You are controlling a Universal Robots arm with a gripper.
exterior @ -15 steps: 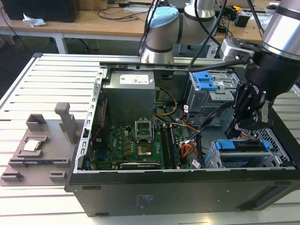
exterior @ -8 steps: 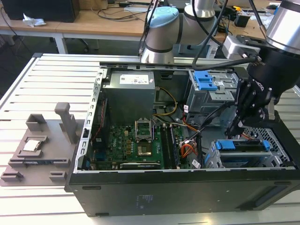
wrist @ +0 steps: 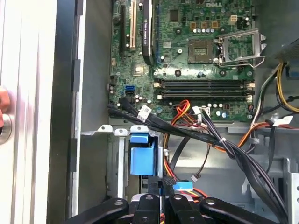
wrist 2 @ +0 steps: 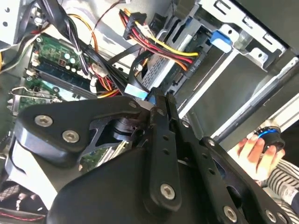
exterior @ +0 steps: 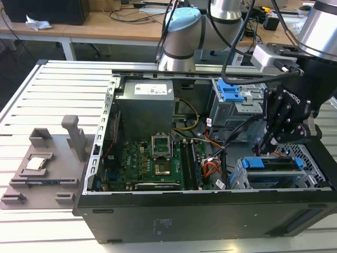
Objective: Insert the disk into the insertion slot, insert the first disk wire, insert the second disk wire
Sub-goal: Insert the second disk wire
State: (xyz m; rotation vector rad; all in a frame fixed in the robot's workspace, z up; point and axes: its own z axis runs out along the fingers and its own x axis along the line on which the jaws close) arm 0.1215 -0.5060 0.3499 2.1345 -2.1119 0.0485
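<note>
Already seated, the disk (exterior: 276, 164) was seen in the insertion slot (exterior: 239, 176) at the front corner of the open computer case (exterior: 210, 211), on the exterior view's right, its blue carrier bracket (wrist: 142, 156) showing at the cage mouth in the first wrist view. Directly above the disk's rear edge the gripper (exterior: 267, 150) was held, pointed steeply down into the case from the bent arm (exterior: 316, 31). Its fingers (wrist: 161, 205) were drawn together around a small blue-tipped plug (wrist: 183, 186), though what cable it belonged to could not be told. An orange-yellow-black wire bundle (wrist 2: 159, 46) was draped beside them. Further off, the green motherboard (exterior: 152, 163) lay flat in the case, and a hand (wrist 2: 254, 149) was glimpsed in the second wrist view.
</note>
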